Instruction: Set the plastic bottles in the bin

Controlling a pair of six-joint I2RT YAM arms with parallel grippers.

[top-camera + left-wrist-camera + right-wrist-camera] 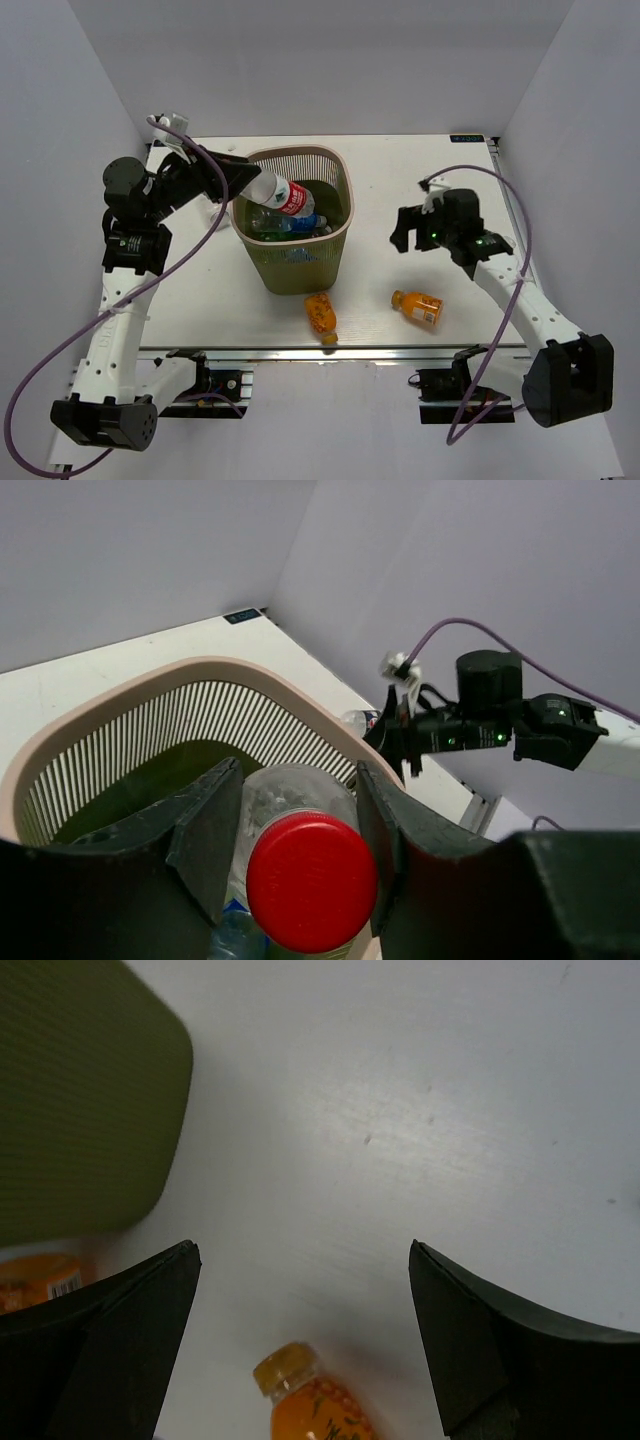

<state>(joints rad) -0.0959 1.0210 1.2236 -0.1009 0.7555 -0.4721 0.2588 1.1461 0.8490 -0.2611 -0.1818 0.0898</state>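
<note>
Red-capped clear bottle (pixel 284 195) is clamped in the left gripper (pixel 254 183) and tilted over the rim of the bin (pixel 295 266), not yet dropped. Several bottles (pixel 285 226) already lie inside. One orange bottle (pixel 320 314) lies on the worktop (pixel 200 300) just in front of the bin, and a second orange bottle (pixel 418 307) lies to its right. Right gripper (pixel 404 232) hangs wide open and empty near that one. Judged around halfway at most, with four left besides the held one.

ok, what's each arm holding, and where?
Left fingers clamp the red-capped bottle by its upper body, just below the cap, over the bin. Right fingers: open, nothing held.
</note>
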